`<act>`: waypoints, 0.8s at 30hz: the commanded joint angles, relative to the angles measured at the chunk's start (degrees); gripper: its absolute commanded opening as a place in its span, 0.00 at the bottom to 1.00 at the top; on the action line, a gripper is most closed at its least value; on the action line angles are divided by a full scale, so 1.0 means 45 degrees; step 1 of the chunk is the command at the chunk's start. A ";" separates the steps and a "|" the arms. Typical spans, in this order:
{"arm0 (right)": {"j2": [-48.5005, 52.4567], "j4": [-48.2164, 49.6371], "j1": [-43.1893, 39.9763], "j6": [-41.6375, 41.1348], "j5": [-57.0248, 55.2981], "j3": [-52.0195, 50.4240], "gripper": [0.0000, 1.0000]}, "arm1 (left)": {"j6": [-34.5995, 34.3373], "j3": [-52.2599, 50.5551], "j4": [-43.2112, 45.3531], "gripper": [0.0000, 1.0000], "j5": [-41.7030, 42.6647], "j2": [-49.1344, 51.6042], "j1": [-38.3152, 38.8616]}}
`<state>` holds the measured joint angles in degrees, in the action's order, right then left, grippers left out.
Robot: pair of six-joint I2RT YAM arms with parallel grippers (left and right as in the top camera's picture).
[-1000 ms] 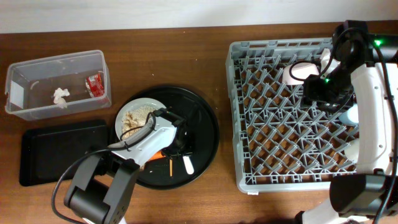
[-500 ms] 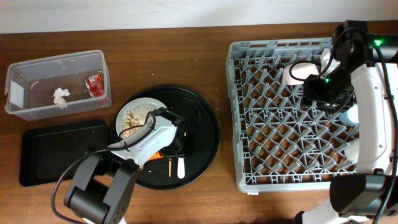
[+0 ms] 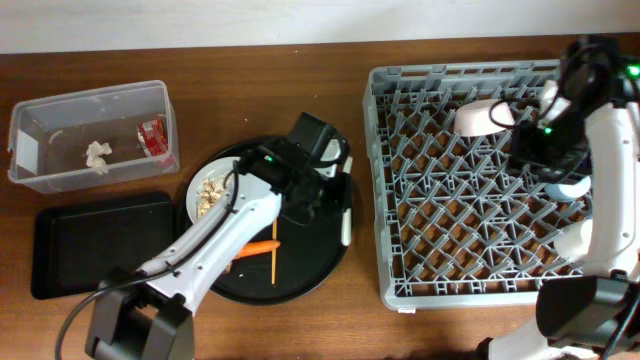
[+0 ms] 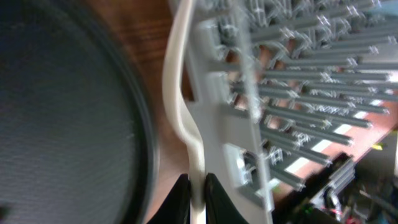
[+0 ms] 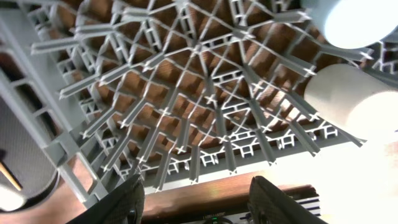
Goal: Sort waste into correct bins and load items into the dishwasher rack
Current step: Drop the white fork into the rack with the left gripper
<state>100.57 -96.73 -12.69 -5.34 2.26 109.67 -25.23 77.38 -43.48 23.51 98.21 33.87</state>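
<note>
My left gripper (image 3: 338, 198) is shut on the white plastic spoon (image 3: 346, 226) and holds it over the right rim of the round black tray, close to the grey dishwasher rack (image 3: 440, 250). In the left wrist view the jaws (image 4: 196, 190) pinch the spoon's handle (image 4: 179, 93) beside the rack's wall (image 4: 217, 124). My right gripper (image 3: 537, 150) is open and empty above the rack (image 5: 186, 112). A pink bowl (image 3: 483, 117), a small blue cup (image 3: 574, 188) and a cream cup (image 5: 354, 99) stand in the rack. The plate (image 3: 196, 183) holds beige food scraps (image 3: 212, 190).
An orange carrot (image 3: 259, 247) and a chopstick (image 3: 274, 262) lie on the round black tray (image 3: 320, 265). The clear tub (image 3: 40, 170) holds a white tissue (image 3: 97, 153) and a red wrapper (image 3: 152, 137). The shallow black tray (image 3: 95, 240) lies below it.
My left gripper has lifted the spoon off the round tray and swung up and right toward the rack. The right arm has shifted slightly to the right.
</note>
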 commanded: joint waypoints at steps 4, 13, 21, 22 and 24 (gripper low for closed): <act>0.0039 -0.0034 -0.0685 0.0097 0.0117 -0.0005 0.57 | -0.1753 0.0243 0.2108 0.00 -0.0068 -0.0311 0.2084; 0.0034 -0.0087 -0.0685 0.0097 0.0219 -0.0005 0.57 | -0.3113 0.0243 0.3123 0.01 -0.1855 0.1253 0.3021; 0.0039 -0.0092 -0.0685 0.0107 0.0355 -0.0005 0.57 | -0.2380 0.0243 0.3055 0.33 -0.2579 0.1287 0.2963; 0.0034 -0.0092 -0.0685 0.0102 0.0355 0.0000 0.57 | -0.2331 0.0243 0.2633 0.33 -0.2909 0.1161 0.2725; 0.0034 -0.0083 -0.0685 0.0102 0.0355 -0.0005 0.57 | -0.2118 0.0243 0.1049 0.33 -0.4420 0.0495 0.1962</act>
<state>100.57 -96.99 -15.77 -5.34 3.07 109.67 -37.23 77.78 -34.11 11.05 103.72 46.28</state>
